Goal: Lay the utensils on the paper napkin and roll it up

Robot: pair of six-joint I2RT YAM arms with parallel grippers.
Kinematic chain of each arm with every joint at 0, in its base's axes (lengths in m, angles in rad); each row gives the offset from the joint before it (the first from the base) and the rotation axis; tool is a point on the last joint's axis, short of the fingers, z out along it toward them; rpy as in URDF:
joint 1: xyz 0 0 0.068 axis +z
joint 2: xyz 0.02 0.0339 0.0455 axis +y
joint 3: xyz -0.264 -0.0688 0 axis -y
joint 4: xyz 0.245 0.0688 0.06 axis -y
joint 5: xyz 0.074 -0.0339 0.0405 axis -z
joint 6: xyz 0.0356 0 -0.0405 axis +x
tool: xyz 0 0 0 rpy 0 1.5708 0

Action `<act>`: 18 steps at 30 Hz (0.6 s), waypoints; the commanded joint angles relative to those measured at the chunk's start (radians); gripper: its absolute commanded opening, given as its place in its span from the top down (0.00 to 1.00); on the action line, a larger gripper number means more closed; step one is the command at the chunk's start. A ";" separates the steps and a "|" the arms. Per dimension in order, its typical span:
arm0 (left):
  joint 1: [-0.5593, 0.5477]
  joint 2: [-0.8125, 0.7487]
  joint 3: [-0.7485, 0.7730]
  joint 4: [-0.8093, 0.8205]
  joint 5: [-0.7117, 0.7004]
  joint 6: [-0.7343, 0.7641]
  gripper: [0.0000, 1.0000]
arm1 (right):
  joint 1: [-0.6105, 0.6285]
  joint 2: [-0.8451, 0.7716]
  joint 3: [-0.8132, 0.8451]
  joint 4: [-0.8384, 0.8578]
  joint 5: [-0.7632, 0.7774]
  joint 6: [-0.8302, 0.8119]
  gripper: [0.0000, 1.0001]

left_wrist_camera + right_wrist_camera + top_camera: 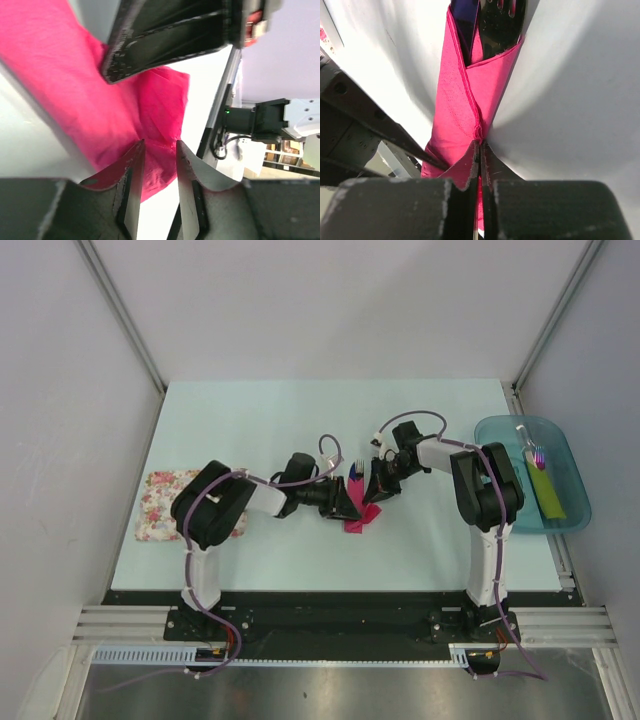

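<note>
The napkin (360, 517) lies mid-table, folded around the fork (500, 25) and blue piece (467, 20), whose ends poke out of its far end. The right gripper (480, 146) is clenched on the napkin's near fold. The left gripper (160, 147) is just beside it, fingers parted over pink paper, nothing clamped. Both crowd the bundle. A floral cloth (165, 502) lies at left, partly under the left arm; a tray (505, 435) with utensils in a rolled green napkin sits well apart at right
</note>
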 commanded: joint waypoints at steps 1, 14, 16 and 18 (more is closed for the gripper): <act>-0.012 -0.069 -0.024 0.095 0.051 -0.047 0.62 | 0.001 0.044 -0.008 0.001 0.081 -0.054 1.00; -0.010 -0.067 -0.111 0.277 0.068 -0.194 0.62 | -0.003 0.044 -0.022 0.020 0.087 -0.052 1.00; -0.009 -0.049 -0.094 0.173 0.051 -0.135 0.64 | -0.003 0.044 -0.021 0.023 0.086 -0.049 1.00; -0.009 -0.034 -0.080 0.113 0.043 -0.096 0.66 | -0.003 0.044 -0.021 0.023 0.087 -0.048 1.00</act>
